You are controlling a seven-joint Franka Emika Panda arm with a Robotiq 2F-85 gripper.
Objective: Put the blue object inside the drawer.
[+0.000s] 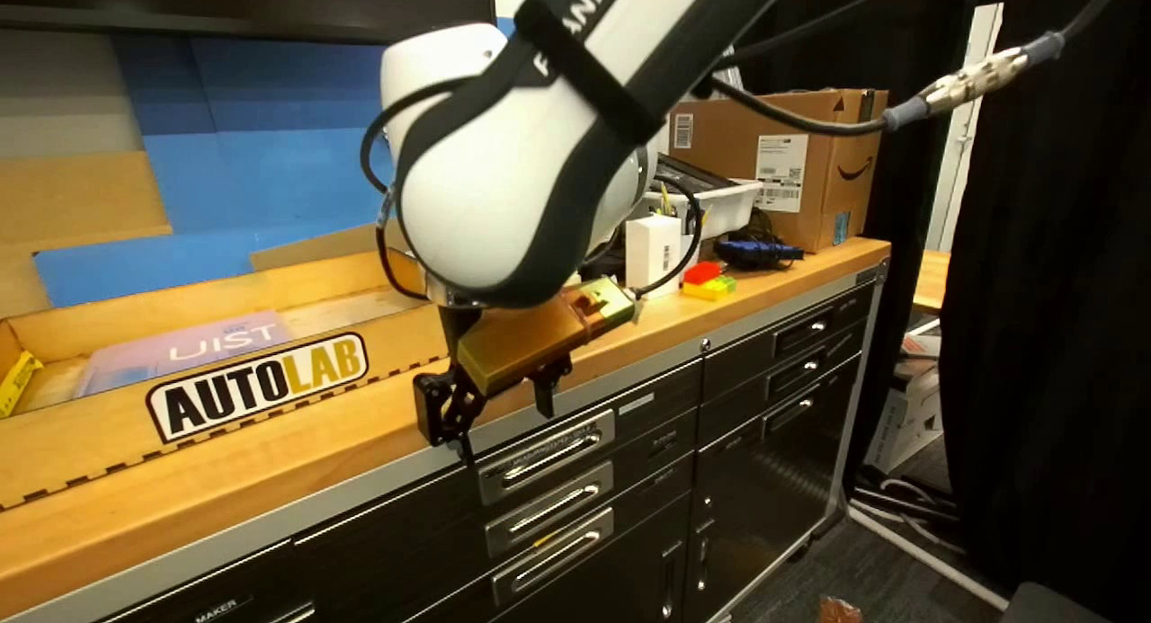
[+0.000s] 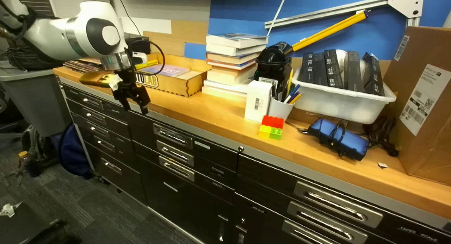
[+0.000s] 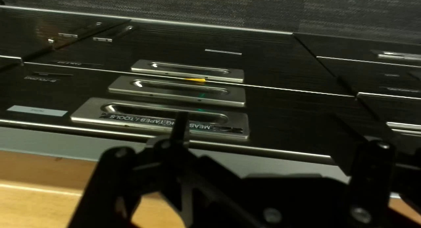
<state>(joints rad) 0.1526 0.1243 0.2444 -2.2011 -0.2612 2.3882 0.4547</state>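
I can spot the blue object on the counter. The claw [image 2: 135, 110] hangs, fingers [image 2: 144, 105] apart, near the shut drawer [image 2: 184, 140]. Opening it probably comes first: hook one finger in the handle [image 1: 552, 459], then draw straight out, slowly.

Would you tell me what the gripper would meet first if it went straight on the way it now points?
Most likely the top drawer, around its handle, which one finger overlaps in the wrist view; depth is unclear, so the gripper might instead pass just in front.
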